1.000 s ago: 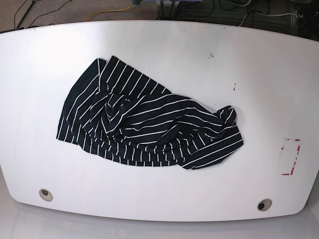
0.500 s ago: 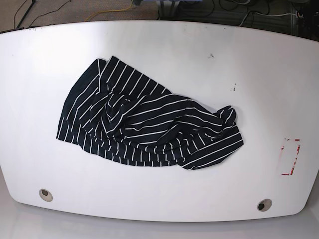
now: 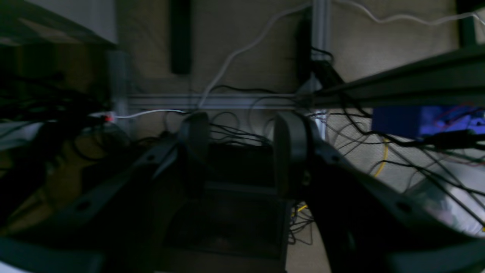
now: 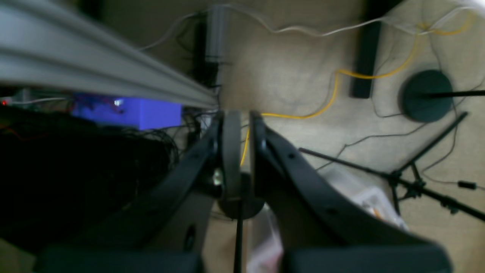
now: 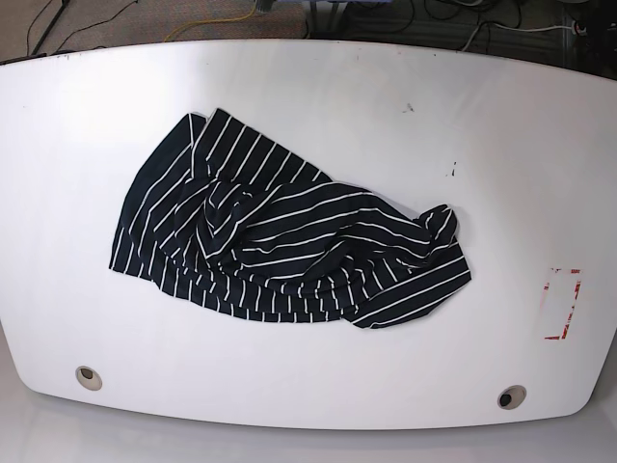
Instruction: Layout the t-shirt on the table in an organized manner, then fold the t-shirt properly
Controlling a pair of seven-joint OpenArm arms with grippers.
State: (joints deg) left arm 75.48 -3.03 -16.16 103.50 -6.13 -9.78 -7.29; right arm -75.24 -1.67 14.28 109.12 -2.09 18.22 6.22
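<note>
Still, nothing is changing from the earlier frame: the t-shirt point(image 5: 280, 236) is lying crumpled mid-table point(image 5: 318, 87), bare white surface surrounding it to every edge. The left gripper point(image 3: 240, 151) is hanging spread and empty; the right gripper point(image 4: 244, 140) is sitting pressed together, empty.

No legible text; wrist views too blurry.

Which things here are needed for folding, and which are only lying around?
Needed:
- t-shirt, crumpled
- table
- left gripper, open
- right gripper, shut, empty

Only lying around:
- red-marked rectangle
- yellow cable on the floor
- blue box
</note>
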